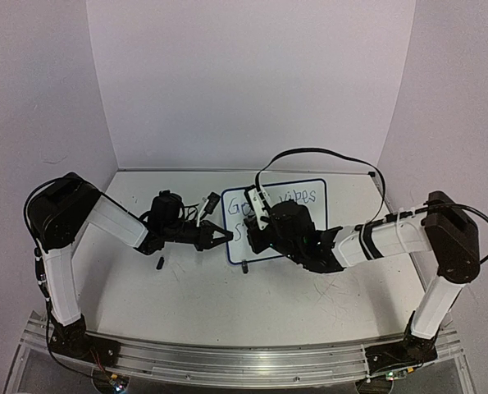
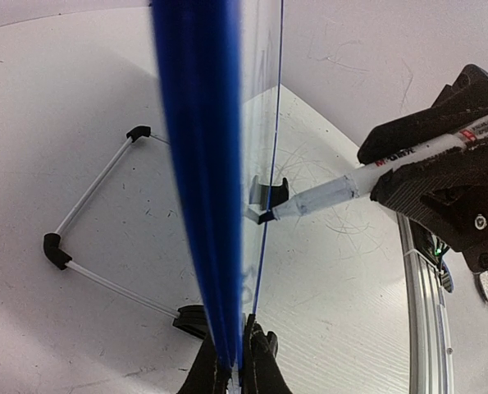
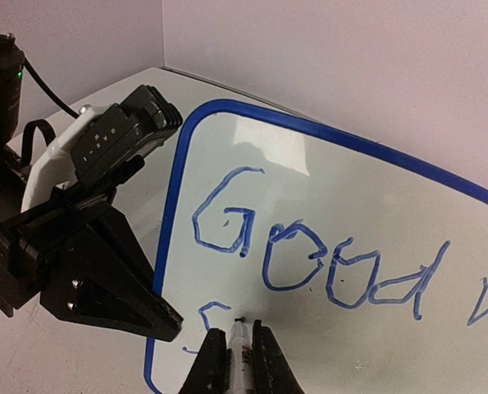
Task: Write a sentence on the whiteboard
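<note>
Between the fingers of the right gripper (image 3: 237,332) a marker (image 2: 342,190) is clamped. Its white barrel is held fast and its dark tip is pressed to the face of the whiteboard (image 3: 334,189), low on the left part. The fingers of the left gripper (image 2: 237,355) are closed on the board's left edge. The blue frame (image 2: 198,164) is pinched between them and is seen edge-on from the left wrist.

The whiteboard is seen as a small white rectangle with a thin blue frame of rounded corners. The sentence (image 3: 309,263) is written on it in thin, somewhat angular blue strokes. From the right wrist, "Good" is read clearly in the top line, followed by the start of a "v". From above, "vibes" is made out to the right of the right gripper, by which the middle of the line is hidden. Below the "G" a curved stroke like an "S" (image 3: 211,314) is found, just left of the marker tip.

The board is stood on the table (image 1: 227,312), tilted back, between the two arms and towards the back. A black foot (image 1: 245,265) is seen at its lower edge. Behind the board a support of thin white rods (image 2: 92,185) with black corner pieces is seen. A small dark object (image 1: 159,263) is seen on the table near the left gripper, apart from it.
</note>
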You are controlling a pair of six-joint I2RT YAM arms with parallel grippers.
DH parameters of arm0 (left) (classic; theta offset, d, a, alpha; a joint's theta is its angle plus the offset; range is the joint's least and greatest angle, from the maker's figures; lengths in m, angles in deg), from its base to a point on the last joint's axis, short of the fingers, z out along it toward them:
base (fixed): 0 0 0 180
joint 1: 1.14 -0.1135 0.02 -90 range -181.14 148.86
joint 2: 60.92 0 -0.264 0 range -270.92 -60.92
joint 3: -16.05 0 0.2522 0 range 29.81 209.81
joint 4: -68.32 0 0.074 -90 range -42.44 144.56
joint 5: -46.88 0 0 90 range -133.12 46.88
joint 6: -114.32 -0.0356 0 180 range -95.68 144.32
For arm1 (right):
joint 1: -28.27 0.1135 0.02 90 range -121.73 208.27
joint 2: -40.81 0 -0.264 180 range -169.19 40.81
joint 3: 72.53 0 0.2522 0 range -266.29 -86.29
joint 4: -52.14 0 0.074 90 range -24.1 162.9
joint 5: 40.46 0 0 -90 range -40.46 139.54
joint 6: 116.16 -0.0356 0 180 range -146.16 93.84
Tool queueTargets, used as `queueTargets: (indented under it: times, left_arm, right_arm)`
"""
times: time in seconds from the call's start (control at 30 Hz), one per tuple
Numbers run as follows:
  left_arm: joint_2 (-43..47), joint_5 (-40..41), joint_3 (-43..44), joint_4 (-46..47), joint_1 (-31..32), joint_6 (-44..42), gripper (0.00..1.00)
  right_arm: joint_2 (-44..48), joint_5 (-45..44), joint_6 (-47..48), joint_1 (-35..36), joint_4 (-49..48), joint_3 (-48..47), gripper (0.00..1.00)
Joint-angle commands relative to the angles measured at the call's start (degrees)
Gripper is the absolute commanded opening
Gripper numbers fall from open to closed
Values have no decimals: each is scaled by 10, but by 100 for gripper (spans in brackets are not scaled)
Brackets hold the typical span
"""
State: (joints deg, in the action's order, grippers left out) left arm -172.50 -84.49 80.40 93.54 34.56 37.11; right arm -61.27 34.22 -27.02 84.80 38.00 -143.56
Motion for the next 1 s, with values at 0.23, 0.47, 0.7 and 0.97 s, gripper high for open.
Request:
queueTargets:
  times: [0.23, 0.47, 0.7, 0.97]
  left_arm:
    - [7, 89, 14, -42, -5, -31, 0]
    - [7, 90, 14, -43, -5, -31, 0]
    - [7, 90, 15, -44, -4, -32, 0]
    - [7, 91, 16, -45, -4, -33, 0]
  right_arm:
    - [-16, 5, -12, -4, -11, -15, 0]
    - [-4, 13, -23, -3, -5, 4, 0]
    - [-1, 23, -35, -3, 1, 18, 0]
    - [3, 16, -46, -2, 9, 32, 0]
